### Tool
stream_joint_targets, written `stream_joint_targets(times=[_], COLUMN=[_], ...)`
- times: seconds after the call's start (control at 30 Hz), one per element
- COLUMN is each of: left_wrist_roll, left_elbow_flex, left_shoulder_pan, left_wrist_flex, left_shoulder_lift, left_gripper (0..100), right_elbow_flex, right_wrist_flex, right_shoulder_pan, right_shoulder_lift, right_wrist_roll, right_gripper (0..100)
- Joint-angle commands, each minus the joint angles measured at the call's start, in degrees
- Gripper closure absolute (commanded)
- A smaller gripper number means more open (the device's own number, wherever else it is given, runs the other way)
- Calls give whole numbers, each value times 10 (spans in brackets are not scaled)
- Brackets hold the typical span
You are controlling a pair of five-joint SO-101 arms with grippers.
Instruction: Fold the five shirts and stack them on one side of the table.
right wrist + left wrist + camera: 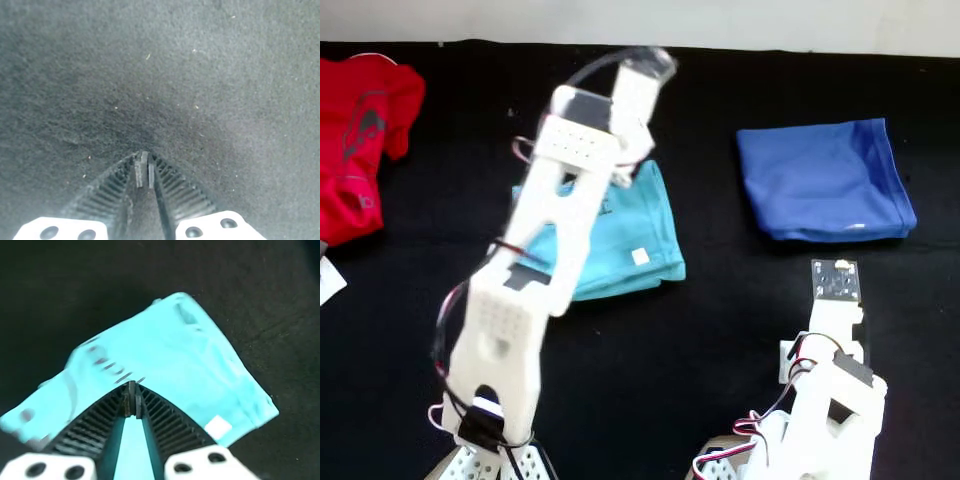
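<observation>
A folded teal shirt point(630, 230) lies in the middle of the black table point(720, 330), a white tag point(640, 257) near its front corner. The left arm point(565, 210) stretches out over it. In the left wrist view, my left gripper point(131, 401) hangs just above the teal shirt point(190, 355), shut, with nothing seen pinched between its tips. A folded blue shirt point(820, 180) lies at the back right. A red shirt point(355, 140) sits crumpled at the far left. The right arm point(835, 390) is drawn back at the front right, its gripper point(144, 170) shut over bare black cloth point(200, 75).
A small white item point(326, 282) pokes in at the left edge. Bare black table lies between the teal and blue shirts and along the front between the two arm bases.
</observation>
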Motion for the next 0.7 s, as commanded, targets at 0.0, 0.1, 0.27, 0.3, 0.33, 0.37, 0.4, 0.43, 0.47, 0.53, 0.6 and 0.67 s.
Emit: stream_joint_targets(times=[0.0,0.1,0.27,0.3,0.33,0.37,0.4,0.43,0.47,0.53,0.6,0.67], left_wrist_roll=[4,5,3,2,2,2,2,2,2,2,2,2], left_elbow_flex=[-7,-7,-7,-7,-7,-7,-7,-7,-7,-11,-36,-65], left_shoulder_pan=[-3,10,9,7,4,3,3,3,3,3,-4,-15], left_wrist_flex=[-60,-110,-218,-236,-251,-262,-267,-269,-267,-265,-246,-205], left_shoulder_lift=[17,42,95,107,116,124,131,135,136,131,111,89], left_gripper=[991,991,991,991,989,989,988,988,988,988,988,988], right_elbow_flex=[16,16,16,16,16,16,16,16,16,16,16,16], right_wrist_flex=[-20,-20,-20,-20,-20,-20,-20,-20,-20,-20,-20,-20], right_shoulder_pan=[0,0,0,0,0,0,0,0,0,0,0,0], right_shoulder_lift=[0,0,0,0,0,0,0,0,0,0,0,0], right_wrist_roll=[4,4,4,4,4,4,4,4,4,4,4,4], right_gripper=[993,993,993,993,993,993,993,993,993,993,993,993])
